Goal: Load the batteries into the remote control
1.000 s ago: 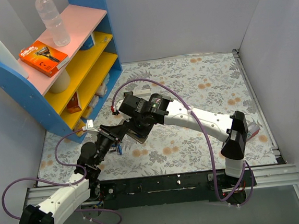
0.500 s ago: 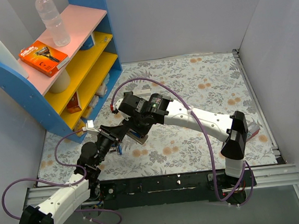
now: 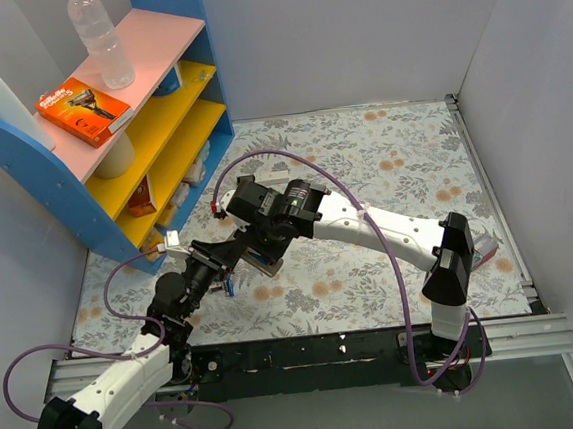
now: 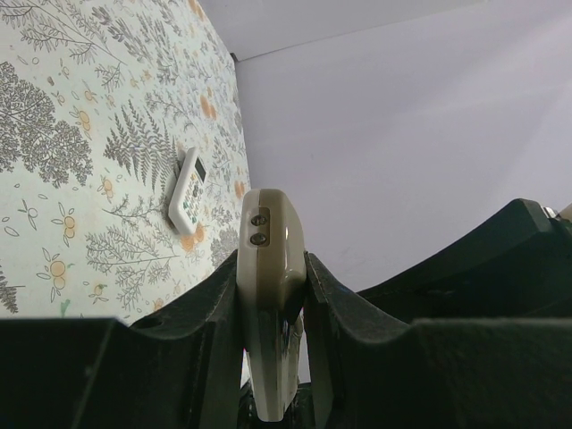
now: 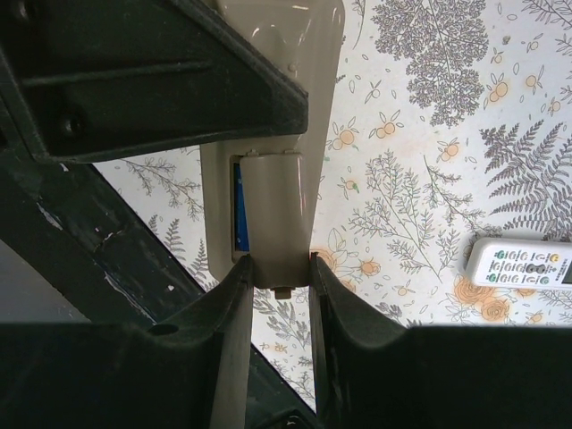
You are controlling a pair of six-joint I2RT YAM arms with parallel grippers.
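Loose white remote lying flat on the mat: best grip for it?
Pinch the white remote across its two long edges near mid-length, coming straight down. It lies flat, buttons up, long and narrow, with bare mat on both sides. The left claw clamps the beige remote control and the right claw its battery cover.

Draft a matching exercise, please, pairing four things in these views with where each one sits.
1. beige plastic remote control
2. small white remote with rows of buttons
3. flat orange cardboard box
4. clear plastic bottle

A. lying on the floral cloth
B. lying on the pink top shelf
C. clamped by the left gripper
D. standing upright on the pink top shelf

Pairs: 1-C, 2-A, 3-B, 4-D.
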